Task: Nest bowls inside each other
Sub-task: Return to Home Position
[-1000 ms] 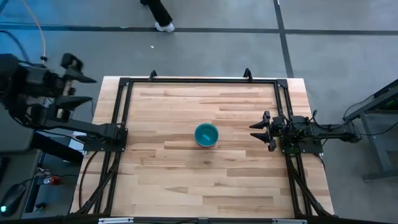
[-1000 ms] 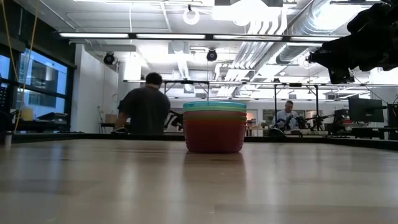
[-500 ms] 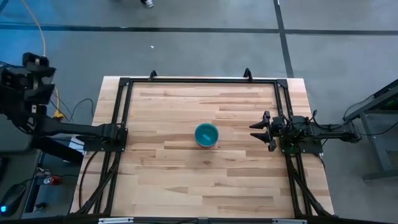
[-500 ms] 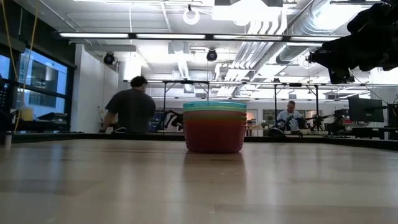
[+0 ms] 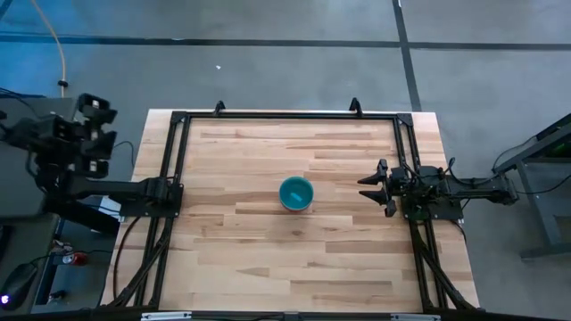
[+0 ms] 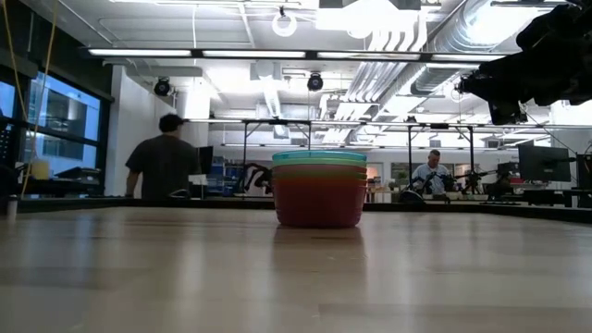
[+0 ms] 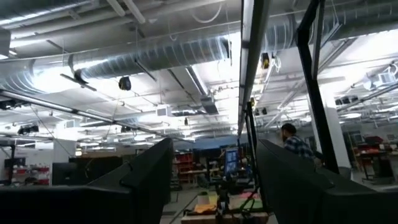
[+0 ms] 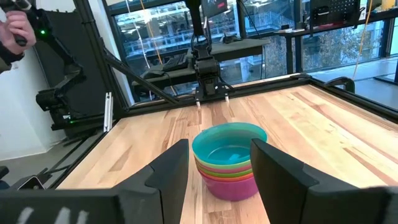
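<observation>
Smooth round plastic bowls (image 5: 296,193) sit nested, teal on top, at the middle of the plank table (image 5: 268,259). The right gripper (image 5: 362,188) waits at the table's right edge and the left gripper (image 7: 214,146) is raised off-table; both are partly open, holding nothing.

No text, label, brand, number or sign can be read in any view.

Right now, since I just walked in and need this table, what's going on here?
Nothing is being handled. The bowls sit nested in one stack, blue bowl on top. The right gripper rests open at the table right edge, facing the stack; the left gripper is open, out past the left edge. Nesting looks done.
</observation>
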You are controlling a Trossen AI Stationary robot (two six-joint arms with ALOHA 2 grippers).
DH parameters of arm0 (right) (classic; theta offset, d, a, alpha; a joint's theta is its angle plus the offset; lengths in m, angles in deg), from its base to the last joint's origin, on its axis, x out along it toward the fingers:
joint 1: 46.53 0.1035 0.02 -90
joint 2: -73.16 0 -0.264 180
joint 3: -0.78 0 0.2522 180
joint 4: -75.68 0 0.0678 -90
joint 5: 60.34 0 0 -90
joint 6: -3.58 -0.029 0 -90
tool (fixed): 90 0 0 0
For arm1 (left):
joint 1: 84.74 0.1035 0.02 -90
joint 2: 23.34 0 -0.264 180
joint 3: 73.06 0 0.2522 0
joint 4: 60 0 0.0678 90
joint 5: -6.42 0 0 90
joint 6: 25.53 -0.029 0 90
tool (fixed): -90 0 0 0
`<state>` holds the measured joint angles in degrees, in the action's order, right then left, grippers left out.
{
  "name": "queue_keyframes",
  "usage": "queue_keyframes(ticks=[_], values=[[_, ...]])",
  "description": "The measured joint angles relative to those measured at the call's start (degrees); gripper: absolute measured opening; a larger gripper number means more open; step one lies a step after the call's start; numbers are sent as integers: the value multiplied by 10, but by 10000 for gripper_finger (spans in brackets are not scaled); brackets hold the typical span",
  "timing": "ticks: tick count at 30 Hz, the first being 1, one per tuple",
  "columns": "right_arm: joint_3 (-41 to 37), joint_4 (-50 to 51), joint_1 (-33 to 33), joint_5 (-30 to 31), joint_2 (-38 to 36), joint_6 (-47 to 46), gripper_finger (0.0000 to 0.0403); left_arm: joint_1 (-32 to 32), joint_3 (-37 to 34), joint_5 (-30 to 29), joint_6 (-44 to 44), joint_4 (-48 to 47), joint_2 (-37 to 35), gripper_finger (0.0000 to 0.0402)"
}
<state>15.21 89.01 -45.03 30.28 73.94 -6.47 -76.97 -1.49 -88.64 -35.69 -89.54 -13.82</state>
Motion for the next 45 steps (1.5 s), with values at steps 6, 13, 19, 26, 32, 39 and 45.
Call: queue_keyframes(ticks=[6,13,19,26,32,39,45], values=[[0,0,0,0,0,0,165,0,-74,5,24,69,-2,221],[0,0,0,0,0,0,165,0,-169,9,69,131,-2,221],[0,0,0,0,0,0,165,0,-236,14,123,147,-2,221],[0,0,0,0,0,0,165,0,-315,15,141,211,-2,221],[0,0,0,0,0,0,165,0,-388,19,160,289,-2,221],[0,0,0,0,0,0,165,0,-454,18,173,370,-2,221],[0,0,0,0,0,0,165,0,-502,18,194,418,-2,221]])
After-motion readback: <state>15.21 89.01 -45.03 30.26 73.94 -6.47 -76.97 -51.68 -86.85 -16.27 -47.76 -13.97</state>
